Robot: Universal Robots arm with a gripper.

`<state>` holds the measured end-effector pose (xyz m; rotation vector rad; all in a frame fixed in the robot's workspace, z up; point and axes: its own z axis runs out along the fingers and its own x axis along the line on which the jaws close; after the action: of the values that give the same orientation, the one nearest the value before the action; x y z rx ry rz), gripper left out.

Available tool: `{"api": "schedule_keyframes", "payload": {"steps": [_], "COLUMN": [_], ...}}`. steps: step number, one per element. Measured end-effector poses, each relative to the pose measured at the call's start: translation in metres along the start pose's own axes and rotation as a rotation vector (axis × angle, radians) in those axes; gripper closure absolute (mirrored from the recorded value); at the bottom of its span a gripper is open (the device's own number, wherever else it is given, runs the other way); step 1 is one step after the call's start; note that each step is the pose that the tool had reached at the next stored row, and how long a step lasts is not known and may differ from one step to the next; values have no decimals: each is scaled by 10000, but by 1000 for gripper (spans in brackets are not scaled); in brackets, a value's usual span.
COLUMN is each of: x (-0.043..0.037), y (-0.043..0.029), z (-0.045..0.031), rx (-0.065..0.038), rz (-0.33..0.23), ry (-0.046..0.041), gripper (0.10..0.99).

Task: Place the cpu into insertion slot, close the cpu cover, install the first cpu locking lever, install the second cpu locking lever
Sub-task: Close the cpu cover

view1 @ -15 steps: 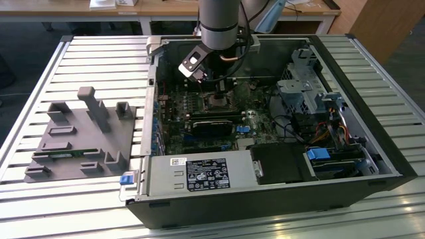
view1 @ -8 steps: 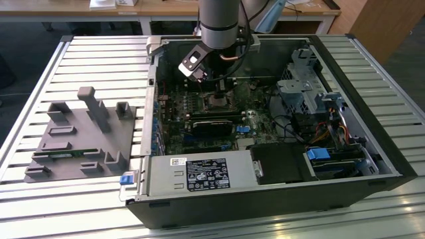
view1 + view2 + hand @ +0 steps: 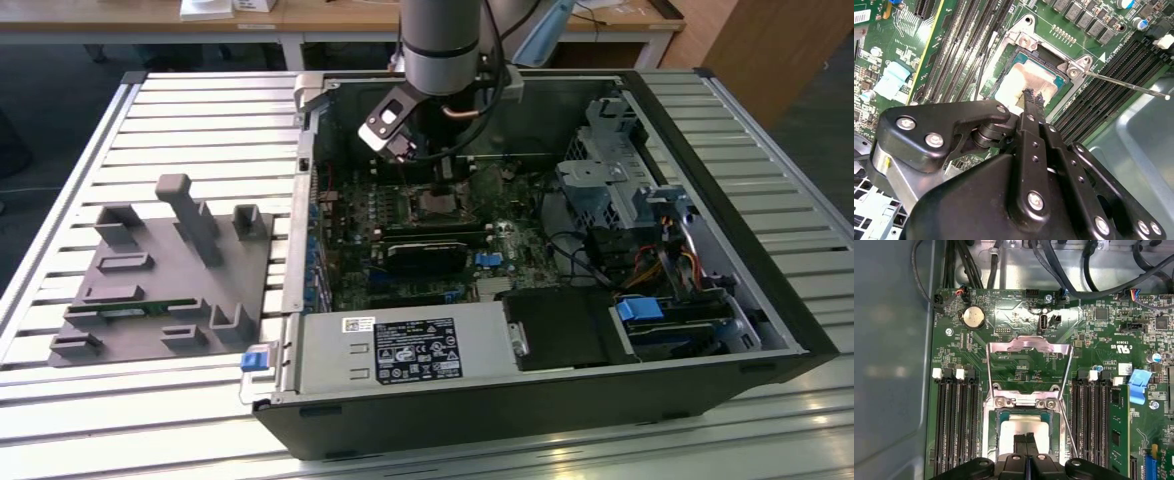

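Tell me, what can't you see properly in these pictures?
1. First wrist view: the hand covers part of the cpu.
2. Second wrist view: the hand hides one side of the insertion slot; whether it touches the cpu cannot be told.
3. Exterior view: the insertion slot is too small to tell what lies in it.

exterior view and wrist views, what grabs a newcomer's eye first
The gripper, fingers shut together, points down at the pale cpu lying in the insertion slot. Next to the slot the silver cpu cover stands raised open. In the exterior view the arm reaches into an open computer case on a slatted table, a grey fixture on that view's left.
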<state>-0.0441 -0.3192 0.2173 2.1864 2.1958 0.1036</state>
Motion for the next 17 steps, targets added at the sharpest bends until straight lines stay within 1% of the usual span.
{"api": "schedule_keyframes", "payload": {"steps": [4,10,17], "x": [0,1,-22], "y": [2,7,7], "z": [-30,-95,-97], "rx": [0,1,0], "rz": [2,5,8], "ry": [0,-1,0], "gripper": [980,980,980]}}
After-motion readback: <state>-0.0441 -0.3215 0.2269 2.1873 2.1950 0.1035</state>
